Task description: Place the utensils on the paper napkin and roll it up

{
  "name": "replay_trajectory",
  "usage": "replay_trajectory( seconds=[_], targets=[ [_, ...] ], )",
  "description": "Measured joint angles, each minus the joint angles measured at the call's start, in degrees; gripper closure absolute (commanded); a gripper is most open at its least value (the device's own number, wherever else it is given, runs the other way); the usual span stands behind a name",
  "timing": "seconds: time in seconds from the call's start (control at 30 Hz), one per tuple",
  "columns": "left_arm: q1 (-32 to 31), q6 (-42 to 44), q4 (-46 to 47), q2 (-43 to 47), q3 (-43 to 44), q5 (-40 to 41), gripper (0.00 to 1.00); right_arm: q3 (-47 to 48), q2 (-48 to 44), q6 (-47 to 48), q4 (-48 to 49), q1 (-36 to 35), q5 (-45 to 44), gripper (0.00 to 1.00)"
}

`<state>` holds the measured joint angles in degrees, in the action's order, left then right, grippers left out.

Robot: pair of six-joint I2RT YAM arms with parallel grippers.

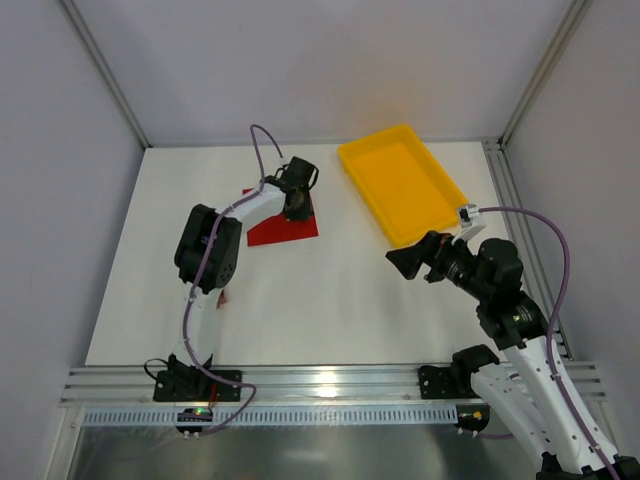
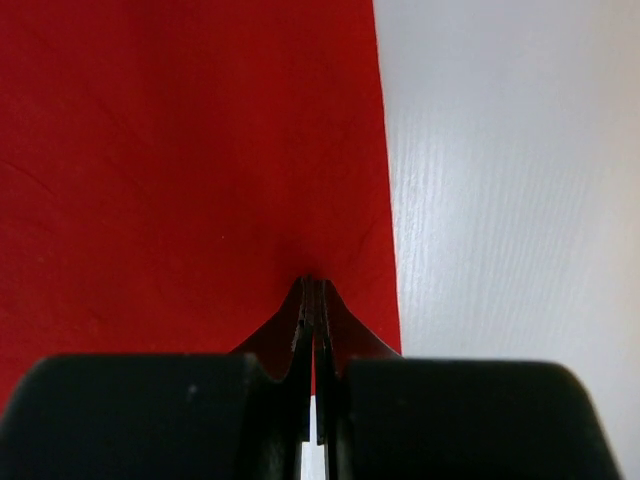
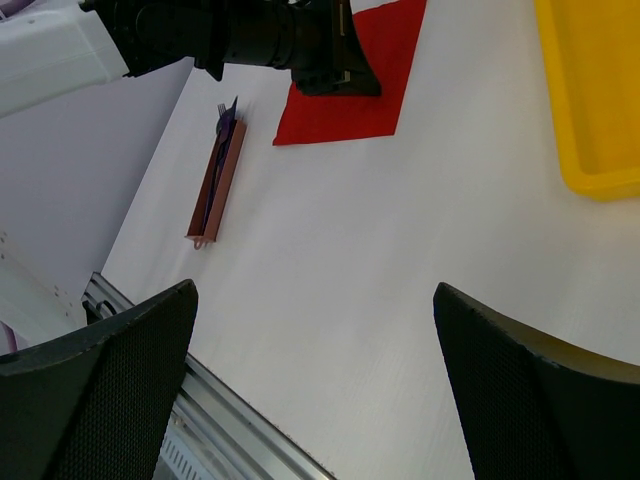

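The paper napkin (image 1: 283, 229) is a red sheet lying flat on the white table; it fills the left of the left wrist view (image 2: 180, 150). My left gripper (image 1: 297, 204) is shut, pinching up a small fold of the napkin near its edge (image 2: 312, 284). In the right wrist view a blue-purple utensil (image 3: 224, 125) lies in a brownish-red block (image 3: 214, 190) left of the napkin (image 3: 345, 105). I cannot make out the black utensil. My right gripper (image 1: 405, 262) is open and empty above bare table (image 3: 315, 295).
A yellow tray (image 1: 402, 185) stands at the back right, also showing in the right wrist view (image 3: 590, 100). The table's metal front rail (image 3: 200, 400) is at the lower left of the right wrist view. The left arm hides the block from the top view.
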<state>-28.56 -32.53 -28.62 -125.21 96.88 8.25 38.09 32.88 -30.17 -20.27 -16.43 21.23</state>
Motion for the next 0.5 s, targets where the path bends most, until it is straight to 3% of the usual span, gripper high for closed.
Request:
replay_trajectory(
  seconds=[0.5],
  targets=[
    [-3.52, 0.28, 8.33, 8.09, -15.82, -2.84, 0.99, -0.11, -0.02, -0.59, -0.39, 0.00, 0.15, 0.00]
  ],
)
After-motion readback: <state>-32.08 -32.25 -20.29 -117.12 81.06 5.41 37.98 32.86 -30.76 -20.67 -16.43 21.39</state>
